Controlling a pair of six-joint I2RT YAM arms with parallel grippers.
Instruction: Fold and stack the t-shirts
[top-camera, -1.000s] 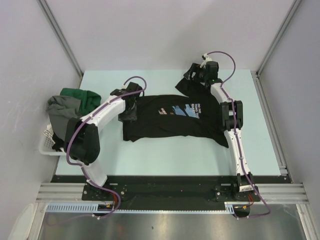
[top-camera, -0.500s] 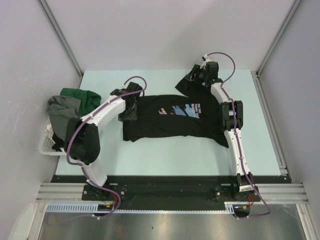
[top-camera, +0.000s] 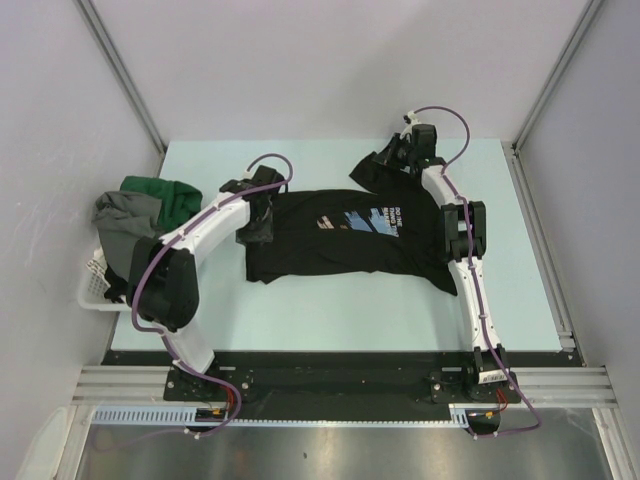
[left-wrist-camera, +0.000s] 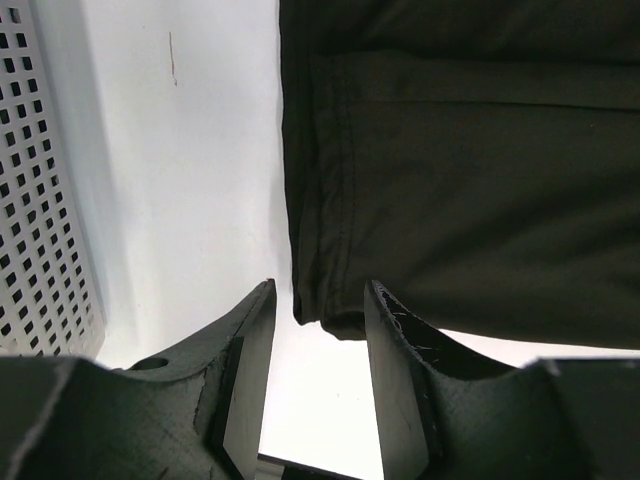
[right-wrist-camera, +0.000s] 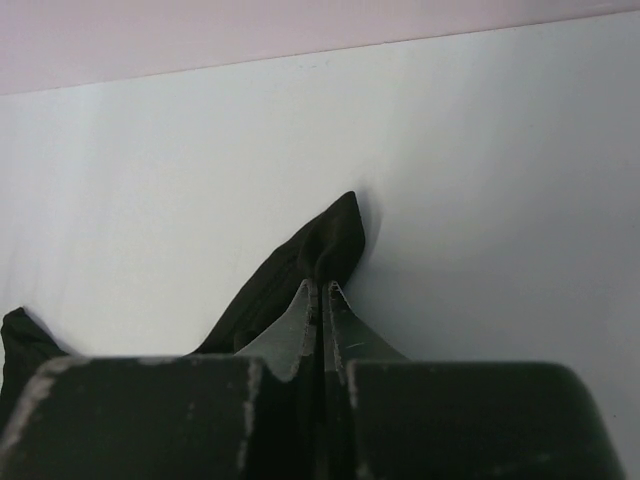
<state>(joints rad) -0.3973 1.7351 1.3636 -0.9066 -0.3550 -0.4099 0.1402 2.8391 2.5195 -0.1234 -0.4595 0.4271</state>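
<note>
A black t-shirt with a blue, brown and white chest print lies spread flat on the table. My left gripper is at its left edge. It is open, and the shirt's hem corner lies on the table below the fingertips. My right gripper is at the shirt's far right corner. It is shut on a pinched fold of black cloth, which sticks out beyond its tips. Dark green and grey t-shirts are heaped at the left.
A white slatted basket holding the heaped shirts hangs over the table's left edge; its perforated wall shows close to my left gripper. Grey walls enclose the table on three sides. Bare table lies in front of the black shirt.
My right gripper has closed from open onto the far corner of the black shirt. The left arm and the shirt's body have not moved.
</note>
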